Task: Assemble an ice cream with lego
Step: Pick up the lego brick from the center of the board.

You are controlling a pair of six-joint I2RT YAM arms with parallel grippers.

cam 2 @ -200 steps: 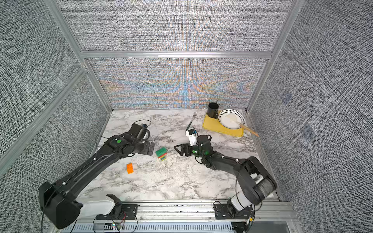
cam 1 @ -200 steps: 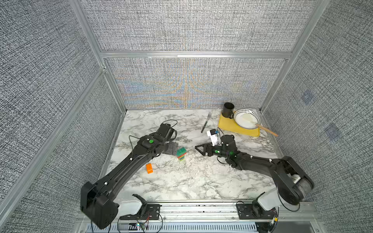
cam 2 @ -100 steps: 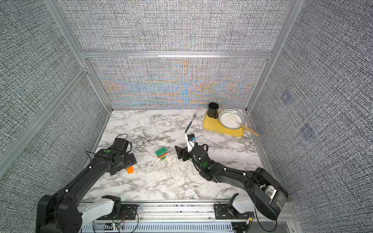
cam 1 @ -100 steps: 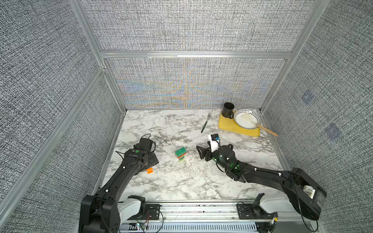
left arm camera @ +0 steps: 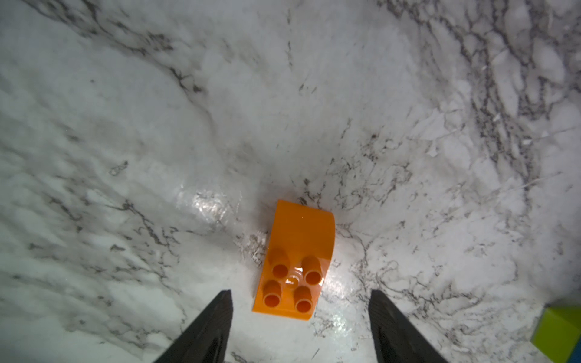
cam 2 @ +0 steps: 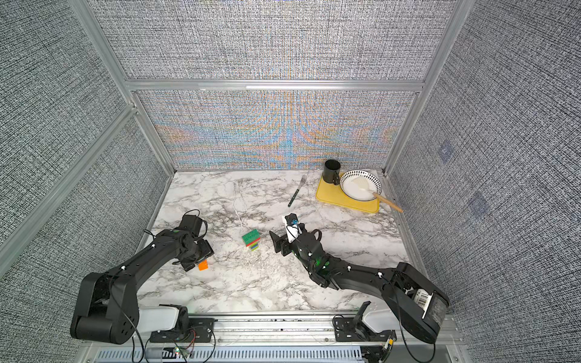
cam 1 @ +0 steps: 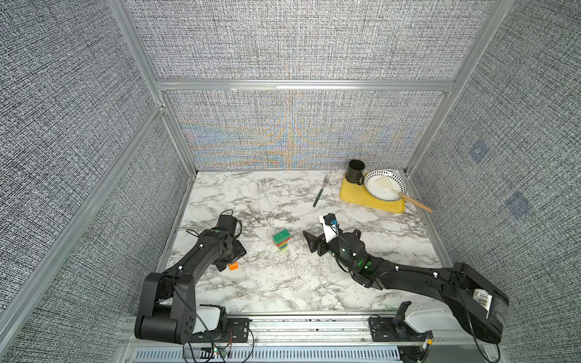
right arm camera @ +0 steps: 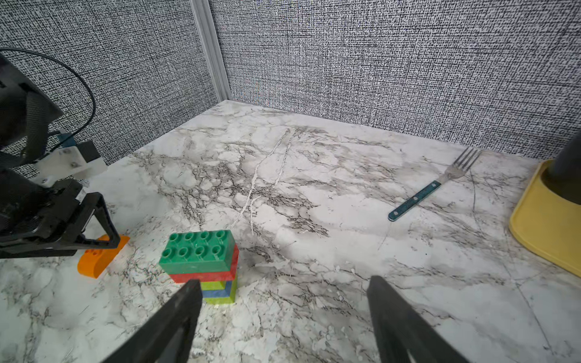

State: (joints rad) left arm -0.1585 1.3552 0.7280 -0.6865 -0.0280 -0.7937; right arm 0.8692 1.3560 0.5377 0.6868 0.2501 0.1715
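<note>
The partly built ice cream (cam 1: pixel 281 239) (cam 2: pixel 251 240) (right arm camera: pixel 201 264) stands upright mid-table: a green brick on top, then red, over a lime-blue-lime stem. An orange rounded lego brick (cam 1: pixel 233 266) (cam 2: pixel 203 266) (left arm camera: pixel 294 261) (right arm camera: pixel 100 256) lies alone on the marble to its front left. My left gripper (left arm camera: pixel 300 293) (cam 1: pixel 228 262) hangs open just over it, fingers on either side of the studded end and clear of it. Beside the stack's right, my right gripper (right arm camera: pixel 283 281) (cam 1: pixel 309 243) is open and empty.
At the back right a yellow mat (cam 1: pixel 355 196) carries a black mug (cam 1: pixel 355 172) and a white plate (cam 1: pixel 385 185) with a wooden-handled spatula. A fork (cam 1: pixel 320 195) lies left of the mat. Fabric walls with metal rails close three sides.
My left arm has drawn back from the stack towards the front left and come down over the orange brick, its jaws narrowing. My right arm shifted slightly and stays open.
</note>
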